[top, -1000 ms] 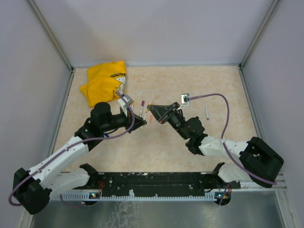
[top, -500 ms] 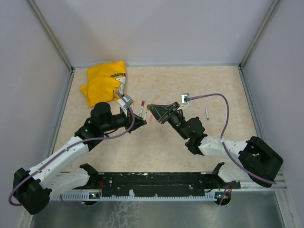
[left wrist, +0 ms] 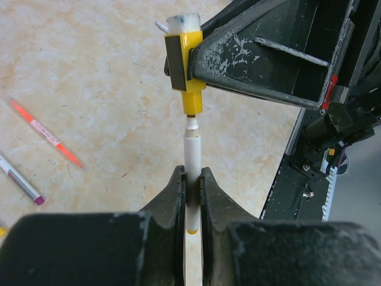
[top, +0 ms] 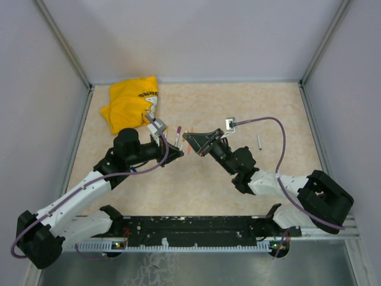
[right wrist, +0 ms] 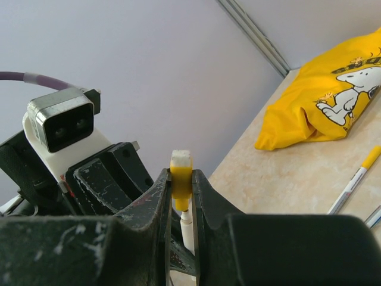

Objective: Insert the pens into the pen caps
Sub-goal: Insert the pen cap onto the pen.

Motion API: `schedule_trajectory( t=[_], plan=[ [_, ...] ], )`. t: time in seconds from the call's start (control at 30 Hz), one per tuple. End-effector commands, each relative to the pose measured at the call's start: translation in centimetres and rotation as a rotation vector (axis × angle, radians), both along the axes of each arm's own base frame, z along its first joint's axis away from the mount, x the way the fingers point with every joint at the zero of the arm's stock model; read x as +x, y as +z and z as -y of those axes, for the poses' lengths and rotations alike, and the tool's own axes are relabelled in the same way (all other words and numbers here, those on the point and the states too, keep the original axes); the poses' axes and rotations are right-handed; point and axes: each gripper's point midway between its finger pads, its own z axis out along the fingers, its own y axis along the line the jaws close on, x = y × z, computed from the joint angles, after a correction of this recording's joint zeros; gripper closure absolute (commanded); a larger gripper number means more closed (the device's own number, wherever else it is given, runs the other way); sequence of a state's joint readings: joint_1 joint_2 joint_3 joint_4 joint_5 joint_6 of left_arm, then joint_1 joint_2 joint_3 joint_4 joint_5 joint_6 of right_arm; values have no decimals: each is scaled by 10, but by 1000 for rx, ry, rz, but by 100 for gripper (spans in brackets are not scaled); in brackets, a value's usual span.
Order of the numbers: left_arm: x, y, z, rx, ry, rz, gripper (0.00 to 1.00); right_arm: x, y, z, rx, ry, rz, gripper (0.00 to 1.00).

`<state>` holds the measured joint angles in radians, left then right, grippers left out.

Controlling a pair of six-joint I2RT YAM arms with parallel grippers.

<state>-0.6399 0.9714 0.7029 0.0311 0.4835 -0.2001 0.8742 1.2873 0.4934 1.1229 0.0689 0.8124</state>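
My left gripper (left wrist: 190, 174) is shut on a white pen (left wrist: 191, 149) with a yellow end, its tip pointing away. My right gripper (right wrist: 180, 174) is shut on a yellow pen cap (right wrist: 181, 179). In the left wrist view the pen's tip sits at the mouth of the yellow cap (left wrist: 189, 59), lined up with it and just entering. In the top view both grippers, the left (top: 177, 154) and the right (top: 189, 140), meet tip to tip above the table's middle. An orange-red pen (left wrist: 50, 136) and a purple-ended pen (left wrist: 18, 179) lie on the table beneath.
A yellow cloth (top: 131, 104) lies at the back left. A purple-tipped pen (top: 178, 132) lies just behind the grippers. A grey pen (top: 259, 141) lies to the right. A yellow-ended pen (right wrist: 357, 179) lies near the cloth. Grey walls enclose the table.
My right gripper has edged left towards the left gripper, bringing the yellow cap onto the pen's tip. The left arm has stayed put.
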Motion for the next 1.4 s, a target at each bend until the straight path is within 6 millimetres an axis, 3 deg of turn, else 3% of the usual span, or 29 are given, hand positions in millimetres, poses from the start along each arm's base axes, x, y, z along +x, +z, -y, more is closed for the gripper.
schedule_trajectory(
  t=[0.0,0.33,0.67,1.1,1.37],
  plan=[
    [0,11,2,-22,-10,52,100,-3,21,4,63,8,49,100],
    [3,13,-1,-22,13,61,100,-6,2,3,24,9,17,100],
    [9,18,-3,-26,49,81,100,-12,2,-1,22,37,30,100],
    [25,44,-4,-37,102,155,100,-34,-1,-9,-1,137,72,100],
    [34,78,-10,-95,165,240,100,-39,5,-12,-107,152,126,99]
  ],
)
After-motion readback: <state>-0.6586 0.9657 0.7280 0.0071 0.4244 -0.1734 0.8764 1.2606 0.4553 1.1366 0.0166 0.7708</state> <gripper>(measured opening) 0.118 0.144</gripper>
